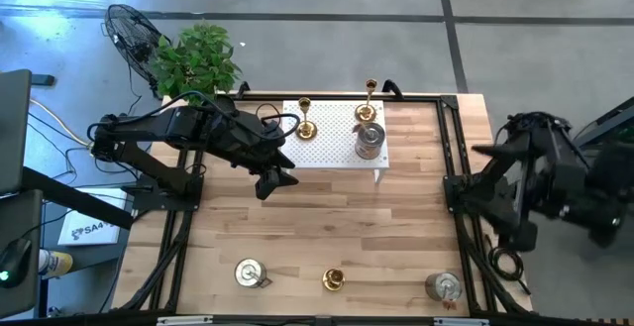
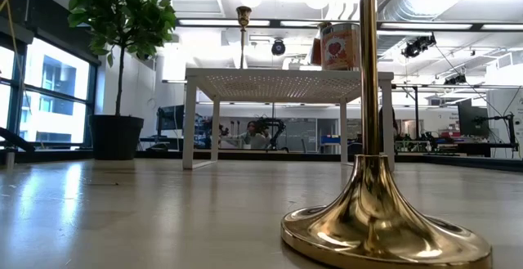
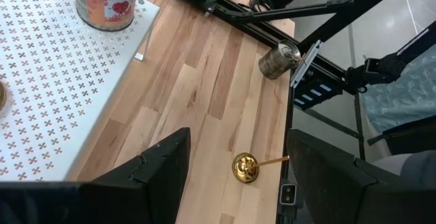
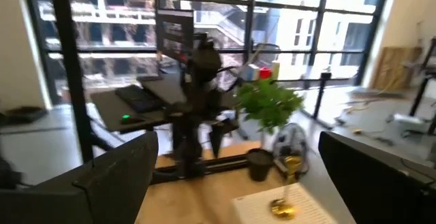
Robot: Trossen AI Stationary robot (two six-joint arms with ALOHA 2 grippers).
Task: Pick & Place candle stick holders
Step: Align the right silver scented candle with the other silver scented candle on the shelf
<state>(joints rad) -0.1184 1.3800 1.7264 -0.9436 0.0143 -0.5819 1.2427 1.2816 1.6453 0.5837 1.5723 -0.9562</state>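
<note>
On the white perforated stand (image 1: 332,148) at the table's far middle stand two gold candle stick holders (image 1: 305,128) (image 1: 368,111) and a silver-grey cylinder (image 1: 369,140). Along the near edge a silver cylinder (image 1: 250,273), a gold holder (image 1: 334,280) and another silver cylinder (image 1: 445,286) rest on the wood. My left gripper (image 1: 274,180) hovers open just in front of the stand, tilted down; its wrist view shows the near gold holder (image 3: 245,167) far below, between the fingers. My right gripper (image 4: 235,176) is open and level, raised beyond the table's right edge on its arm (image 1: 540,182).
A potted plant (image 1: 196,60) stands on the table's far left corner, with a fan beyond it. Black frame rails (image 1: 451,182) run along the table's sides. Bare wood (image 1: 337,217) lies between the stand and the near row. The low view looks past the near gold holder's base (image 2: 384,224).
</note>
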